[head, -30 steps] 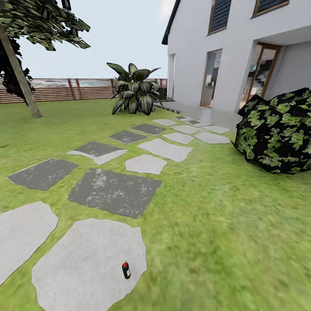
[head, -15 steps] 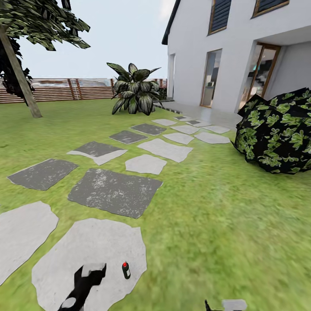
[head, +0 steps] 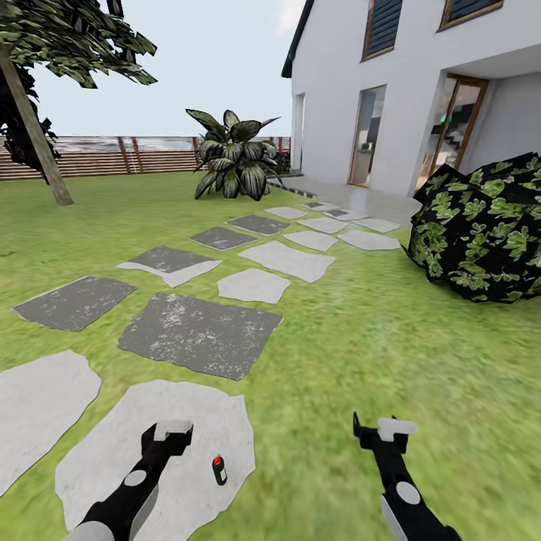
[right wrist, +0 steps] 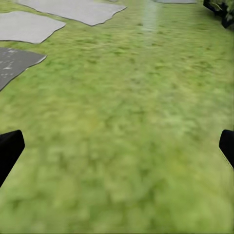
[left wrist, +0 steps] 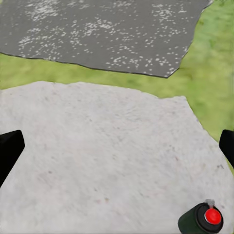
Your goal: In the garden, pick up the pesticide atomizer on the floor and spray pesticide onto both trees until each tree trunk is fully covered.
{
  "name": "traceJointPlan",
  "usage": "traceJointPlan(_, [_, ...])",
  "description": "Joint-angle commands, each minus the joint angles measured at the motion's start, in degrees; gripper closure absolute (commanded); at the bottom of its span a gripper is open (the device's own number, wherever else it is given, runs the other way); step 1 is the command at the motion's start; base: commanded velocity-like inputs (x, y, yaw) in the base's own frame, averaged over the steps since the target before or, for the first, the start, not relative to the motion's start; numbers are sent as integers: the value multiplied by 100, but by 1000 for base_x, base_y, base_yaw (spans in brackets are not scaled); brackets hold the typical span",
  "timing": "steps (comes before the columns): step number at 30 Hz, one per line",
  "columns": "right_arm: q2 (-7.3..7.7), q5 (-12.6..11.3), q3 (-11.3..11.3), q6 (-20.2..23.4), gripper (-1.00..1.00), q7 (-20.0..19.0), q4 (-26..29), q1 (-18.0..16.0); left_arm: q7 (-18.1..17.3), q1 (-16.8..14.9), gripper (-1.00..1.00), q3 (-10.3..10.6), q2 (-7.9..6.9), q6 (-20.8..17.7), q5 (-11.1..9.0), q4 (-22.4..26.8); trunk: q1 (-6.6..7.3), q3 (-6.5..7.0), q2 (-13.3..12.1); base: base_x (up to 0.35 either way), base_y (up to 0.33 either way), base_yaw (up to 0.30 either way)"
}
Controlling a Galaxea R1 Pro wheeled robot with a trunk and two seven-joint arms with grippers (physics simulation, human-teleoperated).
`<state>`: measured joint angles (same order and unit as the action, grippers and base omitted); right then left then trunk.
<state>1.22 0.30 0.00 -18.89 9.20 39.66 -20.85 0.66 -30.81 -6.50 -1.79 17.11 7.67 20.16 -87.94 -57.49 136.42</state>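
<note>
- Both pincers, left [head: 171, 430] and right [head: 379, 429], are held wide apart, nothing gripped.
- A small dark pesticide atomizer [head: 219, 469] with a red cap is seen upright on a pale paving slab [head: 128, 451], beside the left pincer.

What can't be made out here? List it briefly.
- Pesticide atomizer: too small in the head view for any label or nozzle detail; in the left wrist view the frame edge cuts off its body.
- Tree: crown and trunk cropped by the head view's edge.
- Second tree: cannot tell where it is.
- Left gripper's fingers: mostly cut off by the left wrist view's sides.
</note>
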Motion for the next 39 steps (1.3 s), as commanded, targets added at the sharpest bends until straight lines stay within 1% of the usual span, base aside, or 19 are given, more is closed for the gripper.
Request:
traceJointPlan(1, [-2,11,5,-5,-100,2,-9,1,3,-3,-100,-6,-3,-2,-7,-6,0,0,0,23,0,0])
traceJointPlan(6, [32,23,4,-9,-100,6,-129,9,4,-17,-100,-10,3,-19,6,-50,0,0,0,149,-86,0])
traceJointPlan(14, [45,22,7,-9,-100,3,-167,10,13,-22,-100,-16,-13,30,-27,-63,0,0,0,180,-214,0])
traceJointPlan(23, [45,25,8,-9,-100,3,-170,10,22,-17,-100,-56,-20,37,-67,-55,0,0,0,-36,-268,0])
traceJointPlan(31, [22,29,14,-9,-100,3,-176,9,19,-1,-100,-62,-67,66,-80,-40,0,0,0,-2,-60,0])
traceJointPlan(39, [2,28,11,-9,-100,8,-171,10,-4,-4,-100,-62,-69,65,-81,-64,-176,-192,321,0,-1,0])
